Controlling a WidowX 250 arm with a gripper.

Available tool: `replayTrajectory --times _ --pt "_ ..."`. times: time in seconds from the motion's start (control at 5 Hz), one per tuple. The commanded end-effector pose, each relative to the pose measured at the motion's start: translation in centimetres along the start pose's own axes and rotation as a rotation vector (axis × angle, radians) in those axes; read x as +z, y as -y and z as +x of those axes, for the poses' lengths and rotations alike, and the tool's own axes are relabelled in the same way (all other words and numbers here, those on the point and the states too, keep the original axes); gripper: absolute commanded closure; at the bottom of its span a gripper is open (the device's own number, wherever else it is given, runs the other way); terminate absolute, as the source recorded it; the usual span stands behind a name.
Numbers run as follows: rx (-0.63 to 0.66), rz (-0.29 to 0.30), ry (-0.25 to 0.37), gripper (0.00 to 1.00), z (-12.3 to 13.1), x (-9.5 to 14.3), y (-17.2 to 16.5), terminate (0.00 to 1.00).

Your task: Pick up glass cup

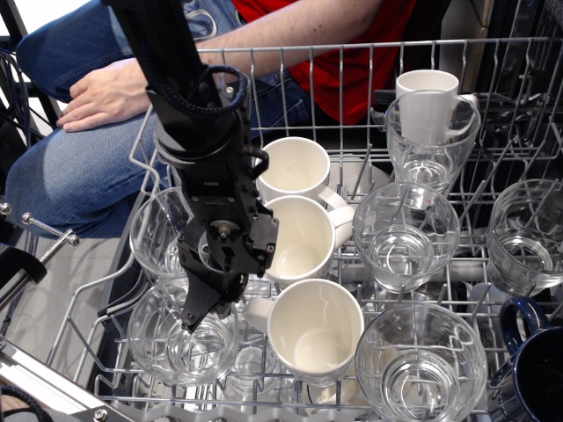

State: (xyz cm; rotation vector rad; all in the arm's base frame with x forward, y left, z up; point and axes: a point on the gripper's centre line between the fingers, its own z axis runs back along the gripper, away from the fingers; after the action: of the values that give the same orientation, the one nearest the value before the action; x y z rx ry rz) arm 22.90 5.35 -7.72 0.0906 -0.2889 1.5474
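Note:
A clear wide glass cup stands upright in the front left corner of the wire dishwasher rack. My black gripper hangs over the cup's far right rim, with its fingertips at or just inside the rim. The fingers are close together, and the arm hides whether they pinch the glass wall. A second similar glass stands just behind, partly hidden by the arm. More wide clear glasses stand at the front right and middle right.
Three white mugs stand in a column right of the gripper. A taller glass and a white mug are at the back right, and a blue mug is in the front right corner. A seated person's arm and hand are behind the rack.

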Motion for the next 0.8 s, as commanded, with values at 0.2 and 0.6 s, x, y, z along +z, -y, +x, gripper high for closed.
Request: replayTrajectory --times 0.2,0.6 --pt "-0.005 0.11 -0.069 1.0 1.7 7.1 1.1 0.0" --pt "-0.005 0.177 -0.104 1.0 2.6 11.9 4.2 0.0"
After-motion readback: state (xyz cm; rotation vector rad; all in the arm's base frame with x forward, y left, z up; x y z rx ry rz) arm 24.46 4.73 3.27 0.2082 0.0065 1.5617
